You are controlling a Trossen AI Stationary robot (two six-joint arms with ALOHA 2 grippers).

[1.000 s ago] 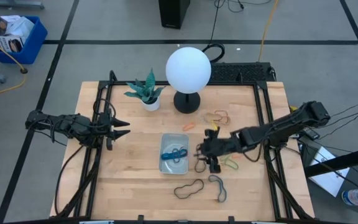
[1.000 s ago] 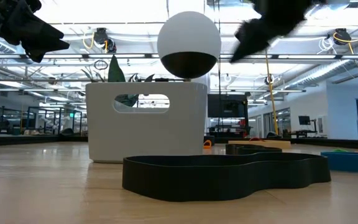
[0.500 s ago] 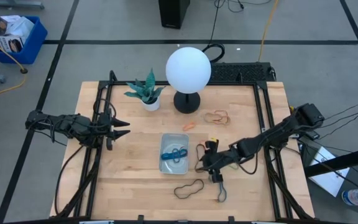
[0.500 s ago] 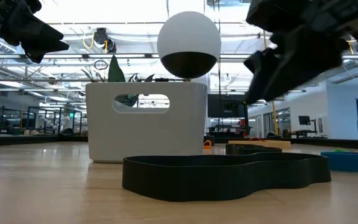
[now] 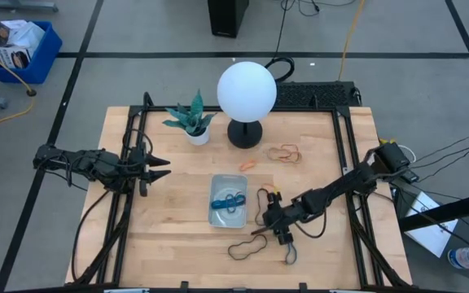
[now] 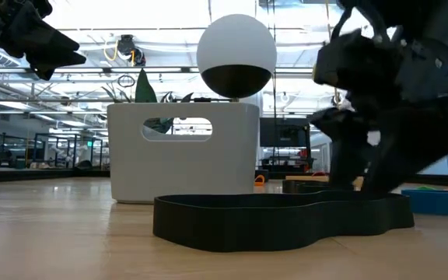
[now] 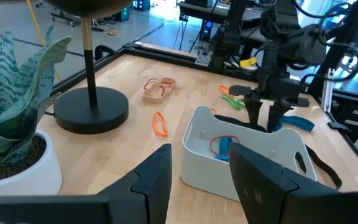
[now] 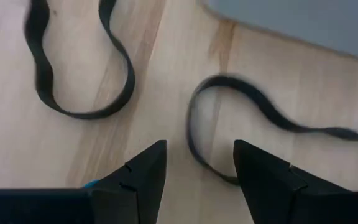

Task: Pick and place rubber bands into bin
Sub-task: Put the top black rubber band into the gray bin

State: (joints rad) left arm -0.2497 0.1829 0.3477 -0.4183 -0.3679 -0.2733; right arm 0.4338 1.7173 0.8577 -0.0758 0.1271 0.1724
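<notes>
While my right gripper is hanging low over the table just beside the bin, its fingers are standing apart, gripping nothing. Under them a thin black rubber band is lying on the wood, with a wider black band close by. Blue and red bands are sitting in the bin. My left gripper is waiting, spread and empty, at the table's left edge.
</notes>
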